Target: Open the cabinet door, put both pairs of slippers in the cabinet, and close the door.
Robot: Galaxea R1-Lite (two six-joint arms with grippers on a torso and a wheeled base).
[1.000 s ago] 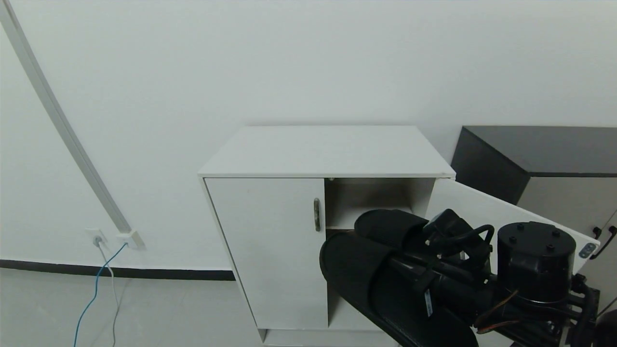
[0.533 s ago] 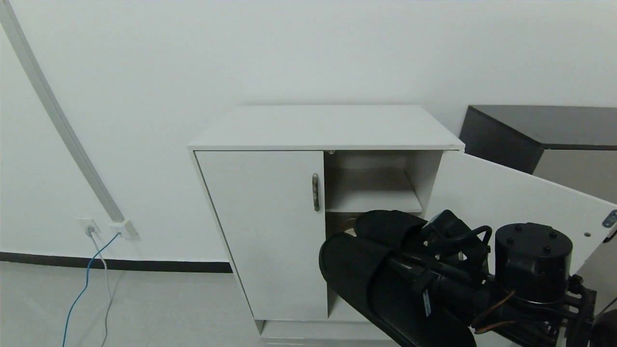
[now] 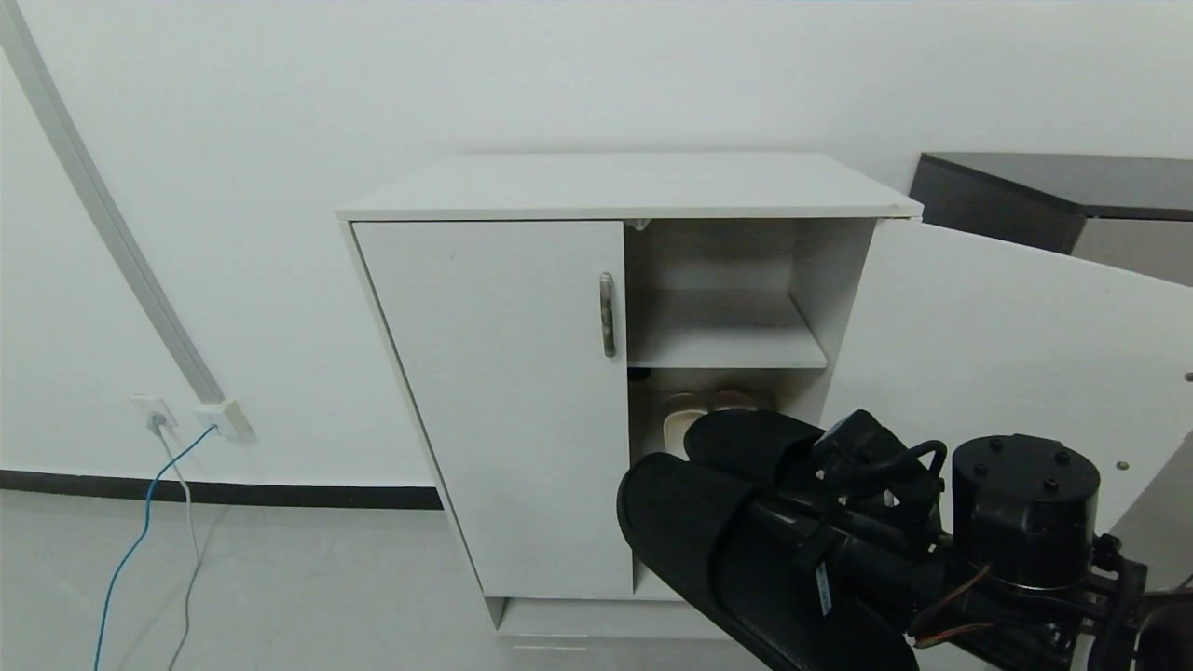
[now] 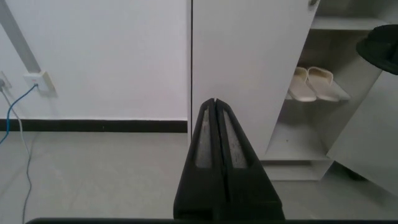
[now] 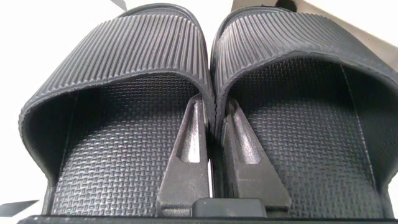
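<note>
cabinet door point(image 3: 1007, 345) open | beige slippers point(image 4: 303, 86) inside | black slippers point(image 3: 690, 522) outside

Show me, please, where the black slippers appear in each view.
Head view: black slippers low, right of centre.
Left wrist view: their toe beside the open cabinet.
Right wrist view: close up, pinched by the right claw.
Shared landmark: beige slippers inside the cabinet (head, left wrist).

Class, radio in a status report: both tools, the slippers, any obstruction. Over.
Right tool shut on black slippers. Left tool shut, empty. Right door open; beige pair inside cabinet.
</note>
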